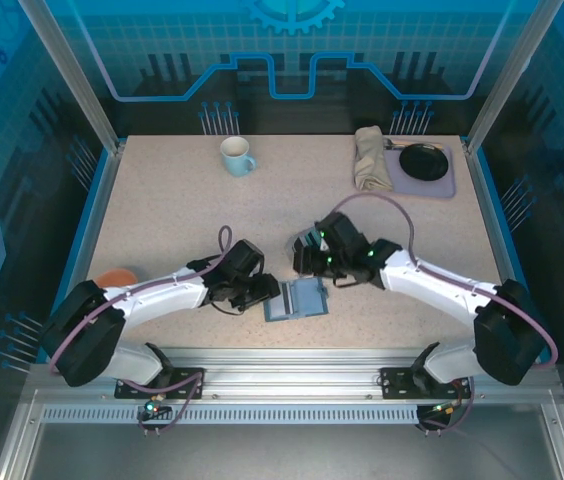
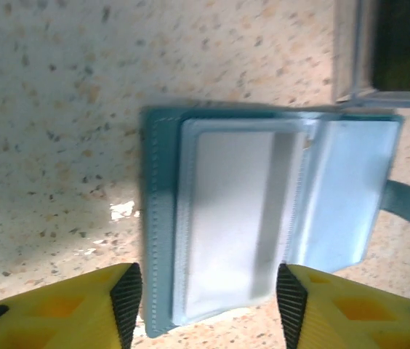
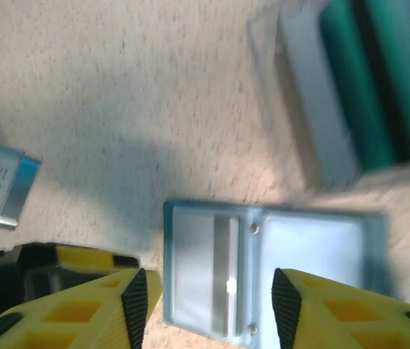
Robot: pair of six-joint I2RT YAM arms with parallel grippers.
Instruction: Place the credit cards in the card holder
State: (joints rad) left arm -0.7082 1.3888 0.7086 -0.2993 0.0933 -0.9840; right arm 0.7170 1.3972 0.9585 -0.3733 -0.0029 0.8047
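The card holder is seen lying opened flat on the speckled table, in the lower middle of the top view, between the two arms. The left claw is held released just above the holder's lower edge, its yellow fingers spread to either side of the paler half; whether the pads touch it cannot be told. The right claw is likewise released, nothing being grasped, with the holder below it in the lower centre of its view. Teal-green credit cards are stood in a clear rack at the upper right. A mug is placed well apart at the upper left.
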